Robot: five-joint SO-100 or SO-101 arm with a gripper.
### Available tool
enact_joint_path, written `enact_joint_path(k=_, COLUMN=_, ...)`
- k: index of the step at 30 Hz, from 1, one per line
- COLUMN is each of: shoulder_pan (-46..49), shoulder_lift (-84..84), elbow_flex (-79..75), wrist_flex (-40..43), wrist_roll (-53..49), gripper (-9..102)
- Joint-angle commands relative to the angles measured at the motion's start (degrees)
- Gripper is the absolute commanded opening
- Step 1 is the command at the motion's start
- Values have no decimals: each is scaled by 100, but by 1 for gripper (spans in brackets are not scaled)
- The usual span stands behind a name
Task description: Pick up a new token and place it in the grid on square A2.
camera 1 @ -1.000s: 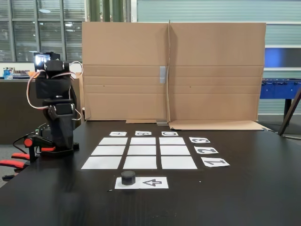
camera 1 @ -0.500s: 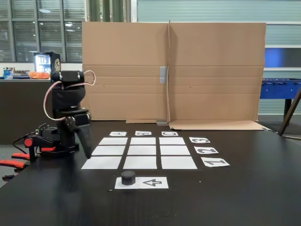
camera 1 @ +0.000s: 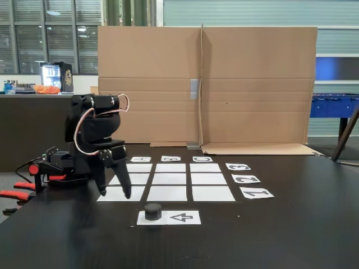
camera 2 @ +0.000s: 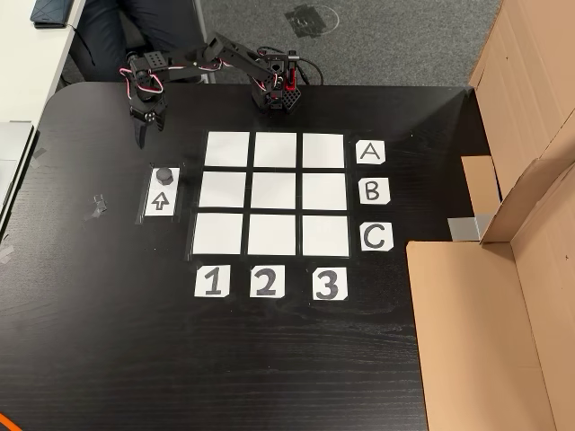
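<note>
Other view: labels [camera 2: 370,153] A, B, C.

above token [camera 2: 163,174]: open, nothing overhead | token to square A2 [camera 2: 276,150]: flat paper grid [camera 2: 275,235], no obstruction | far side: cardboard wall [camera 1: 205,84], well apart | gripper [camera 2: 147,136]: near token
</note>
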Motion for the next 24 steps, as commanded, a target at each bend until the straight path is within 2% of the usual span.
enact_joint_path(k=1, shoulder_pan=-167, shoulder_lift=-132, elbow_flex=-466, wrist_flex=26, wrist_roll=-35, gripper=32)
enact_joint_path(k=24, shoulder_pan=-1063, shoulder_lift=-1582, elbow_flex=-2013, wrist_flex=0, wrist_roll=35, gripper=32)
